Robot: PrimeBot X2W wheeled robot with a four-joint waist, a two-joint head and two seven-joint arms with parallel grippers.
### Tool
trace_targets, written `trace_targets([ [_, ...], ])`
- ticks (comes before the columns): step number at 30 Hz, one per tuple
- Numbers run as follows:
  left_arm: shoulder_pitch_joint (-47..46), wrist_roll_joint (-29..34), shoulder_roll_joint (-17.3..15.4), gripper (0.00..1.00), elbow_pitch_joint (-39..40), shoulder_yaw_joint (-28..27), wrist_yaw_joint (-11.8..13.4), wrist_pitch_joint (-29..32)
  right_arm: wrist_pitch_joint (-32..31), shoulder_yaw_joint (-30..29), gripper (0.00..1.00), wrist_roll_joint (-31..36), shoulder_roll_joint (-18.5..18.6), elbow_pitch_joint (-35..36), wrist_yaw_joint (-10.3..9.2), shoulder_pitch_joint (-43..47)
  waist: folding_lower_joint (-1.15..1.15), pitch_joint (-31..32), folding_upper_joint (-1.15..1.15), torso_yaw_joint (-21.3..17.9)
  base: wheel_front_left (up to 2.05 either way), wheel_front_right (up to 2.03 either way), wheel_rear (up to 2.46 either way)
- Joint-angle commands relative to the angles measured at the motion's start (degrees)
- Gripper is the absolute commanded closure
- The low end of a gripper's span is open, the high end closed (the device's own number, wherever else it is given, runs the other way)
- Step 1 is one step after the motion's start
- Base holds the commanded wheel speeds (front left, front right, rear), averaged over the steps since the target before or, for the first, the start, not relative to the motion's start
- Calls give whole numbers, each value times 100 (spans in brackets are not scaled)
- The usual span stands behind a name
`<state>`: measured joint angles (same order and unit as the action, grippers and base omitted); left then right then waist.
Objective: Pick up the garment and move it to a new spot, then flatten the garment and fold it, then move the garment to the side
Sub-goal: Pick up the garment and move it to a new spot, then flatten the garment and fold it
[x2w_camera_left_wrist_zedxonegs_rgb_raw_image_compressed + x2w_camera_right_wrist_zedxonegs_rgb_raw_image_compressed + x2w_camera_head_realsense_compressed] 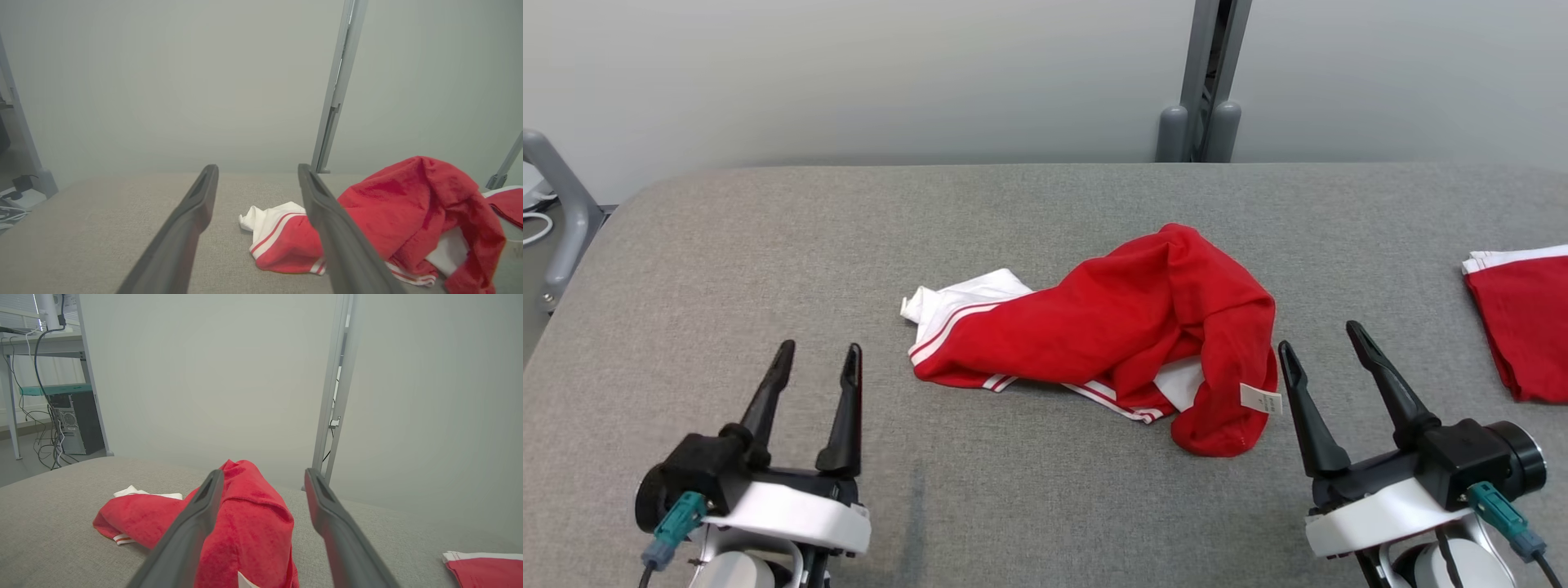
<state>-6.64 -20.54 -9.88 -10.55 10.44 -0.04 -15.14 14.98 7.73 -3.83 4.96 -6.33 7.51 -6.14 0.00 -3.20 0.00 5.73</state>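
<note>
**On the grey desk, a crumpled garment with no hold on it**

Across the desk [727,245], the task looks to be at or near its start. The red garment [1127,327] lies in a rumpled heap around the middle. Its white striped trim [947,327] trails toward the left, and a care label [1260,398] is turned out at its right edge. It is neither flat nor folded. Whether this is its first spot or a new one cannot be told from how it lies. At the least, the flattening, the folding and the move to the side appear to be left. A second red piece [1523,327], neatly folded and edged in white, lies well apart at the desk's far right.

The left end effector [818,349] stands near the desk's front with its two dark fingers spread wide. It grips nothing and sits apart from the trim, which the left wrist view shows just beyond its right finger. The right end effector [1321,337] is spread as wide and is also empty. Its left finger stands just beside the garment's label edge, and contact there cannot be confirmed.
</note>
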Motion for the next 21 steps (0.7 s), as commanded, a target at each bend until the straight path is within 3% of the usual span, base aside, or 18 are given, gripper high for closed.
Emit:
trace_targets([
  [1, 33, 115, 52, 0, 33, -98, -71, 0, 25, -3, 0, -25, 4, -8, -5, 53, 0, 4, 0, -12, 0, 0, 0],
  [7, 151, 462, 434, 0, -69, -566, -402, -1, 25, 35, 0, -49, -32, -46, -5, 43, 0, 13, 0, -34, 0, 0, 0],
  [13, 104, 629, 565, 0, -197, -763, -569, -1, 25, 25, 0, -55, -40, -22, -5, 8, 0, -17, 0, -69, 0, 0, 0],
  [21, 77, 491, 653, 0, -704, -577, -704, -1, 25, 78, 0, -37, -52, -25, -5, -54, 0, -118, 0, -143, 0, 0, 0],
])
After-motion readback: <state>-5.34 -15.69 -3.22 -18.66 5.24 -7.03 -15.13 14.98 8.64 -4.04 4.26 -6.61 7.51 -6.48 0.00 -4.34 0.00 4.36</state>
